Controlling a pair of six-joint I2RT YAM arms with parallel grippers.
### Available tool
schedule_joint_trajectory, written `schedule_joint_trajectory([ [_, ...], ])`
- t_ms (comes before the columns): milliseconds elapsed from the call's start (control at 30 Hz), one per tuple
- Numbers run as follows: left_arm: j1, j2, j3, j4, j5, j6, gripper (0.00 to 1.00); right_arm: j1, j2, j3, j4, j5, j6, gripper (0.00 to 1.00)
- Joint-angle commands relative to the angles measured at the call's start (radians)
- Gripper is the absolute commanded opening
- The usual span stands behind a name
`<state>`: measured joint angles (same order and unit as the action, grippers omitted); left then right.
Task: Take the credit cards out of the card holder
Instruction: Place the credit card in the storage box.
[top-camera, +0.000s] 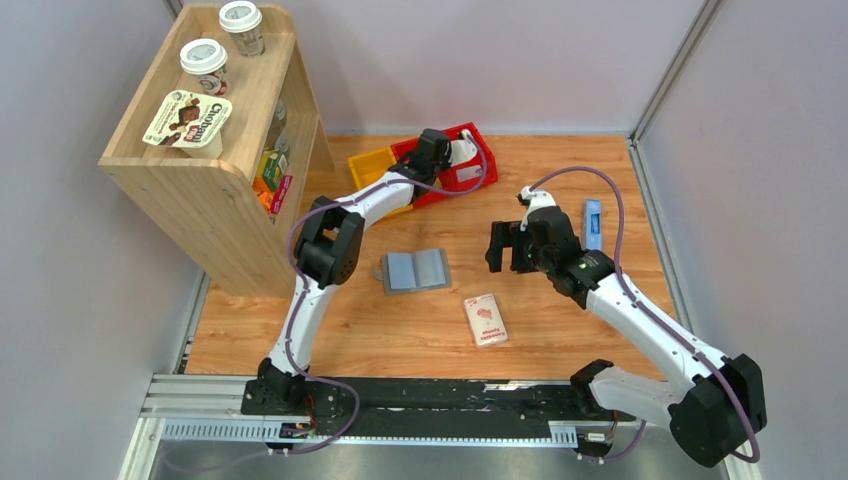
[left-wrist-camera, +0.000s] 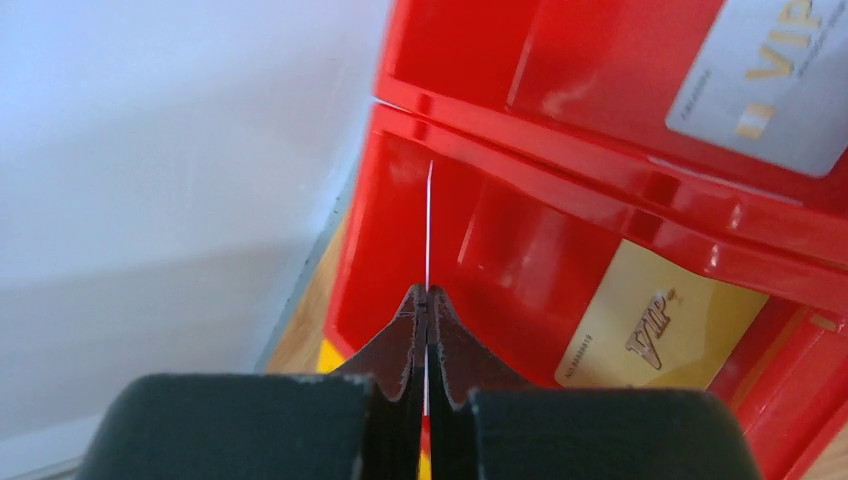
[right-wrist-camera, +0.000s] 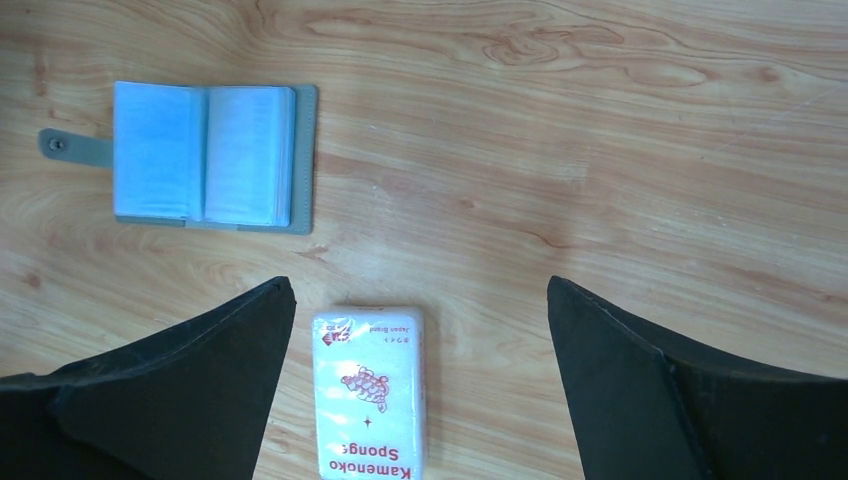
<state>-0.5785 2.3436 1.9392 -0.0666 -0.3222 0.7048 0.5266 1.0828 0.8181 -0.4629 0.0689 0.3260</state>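
Note:
The grey card holder (top-camera: 415, 270) lies open on the wooden table, its pale blue pockets facing up; it also shows in the right wrist view (right-wrist-camera: 210, 155). My left gripper (top-camera: 432, 150) is over the red bin (top-camera: 470, 165). In the left wrist view it (left-wrist-camera: 428, 292) is shut on a thin card seen edge-on (left-wrist-camera: 428, 225), held above the red bin (left-wrist-camera: 400, 230). A tan card (left-wrist-camera: 660, 325) and a whitish-grey card (left-wrist-camera: 770, 90) lie in the bin. My right gripper (top-camera: 505, 245) hangs open and empty right of the holder; it also shows in its own wrist view (right-wrist-camera: 420, 285).
A white-and-pink sponge packet (top-camera: 485, 320) lies in front of the holder, below my right gripper (right-wrist-camera: 372, 390). A yellow bin (top-camera: 372, 168) adjoins the red one. A small blue object (top-camera: 592, 224) lies at the right. A wooden shelf (top-camera: 215, 150) with cups stands at the left.

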Motion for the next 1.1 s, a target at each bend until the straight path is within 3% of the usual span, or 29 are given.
schedule_joint_trajectory([
  [0,-0.004,0.045,0.041,0.016,-0.04,0.094,0.0,-0.008,-0.017,0.007,0.001,0.06,-0.033,1.0],
  [200,-0.006,0.063,0.026,-0.025,-0.003,0.078,0.02,-0.016,0.0,0.003,0.009,0.068,-0.036,1.0],
  [433,-0.012,0.011,0.027,-0.105,0.011,0.003,0.39,-0.019,0.012,0.003,0.024,0.069,-0.035,1.0],
  [700,-0.018,-0.09,0.007,-0.108,0.025,-0.111,0.51,-0.019,-0.003,-0.007,0.033,0.069,-0.033,1.0],
  [933,-0.017,-0.278,-0.022,-0.2,-0.029,-0.494,0.55,-0.019,-0.001,-0.007,0.047,0.023,-0.039,1.0],
  [1067,-0.014,-0.436,-0.167,-0.262,0.044,-0.737,0.58,-0.017,0.035,0.003,0.05,-0.018,-0.03,1.0],
])
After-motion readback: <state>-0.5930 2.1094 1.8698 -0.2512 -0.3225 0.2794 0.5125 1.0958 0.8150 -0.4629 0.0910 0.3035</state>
